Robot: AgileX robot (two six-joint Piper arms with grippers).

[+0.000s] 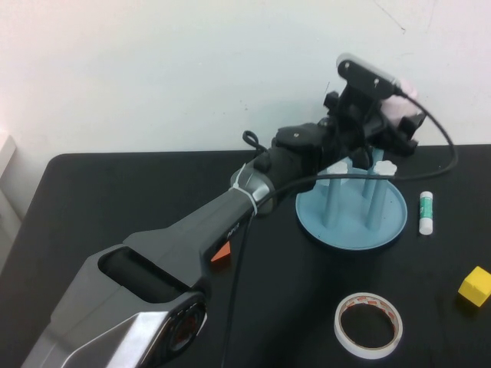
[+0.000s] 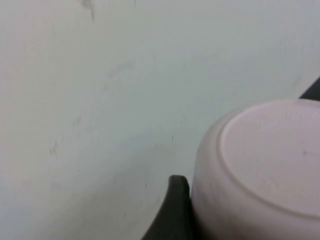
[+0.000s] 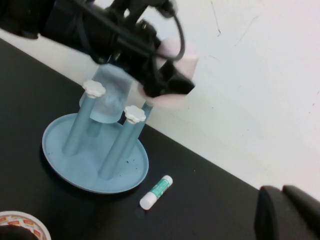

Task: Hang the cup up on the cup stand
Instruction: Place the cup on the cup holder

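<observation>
The pale pink cup (image 1: 401, 108) is held in the air, bottom toward the wall, with my left gripper (image 1: 387, 126) wide open against its sides. It hangs just above the back of the cup stand (image 1: 351, 230), a light blue round tray with upright pegs topped by white flower caps (image 1: 385, 165). In the left wrist view the cup's base (image 2: 267, 160) fills the corner, with one dark finger (image 2: 173, 212) pressed against its side. From the right wrist the cup (image 3: 175, 60) shows over the stand (image 3: 95, 170). My right gripper (image 3: 282, 192) hovers shut and empty over the table to the stand's right.
A light blue cup (image 3: 111, 97) hangs upside down on a back peg. A glue stick (image 1: 426, 212) lies right of the stand, a yellow cube (image 1: 476, 286) near the right edge, and a tape roll (image 1: 369, 325) at the front. The white wall stands close behind.
</observation>
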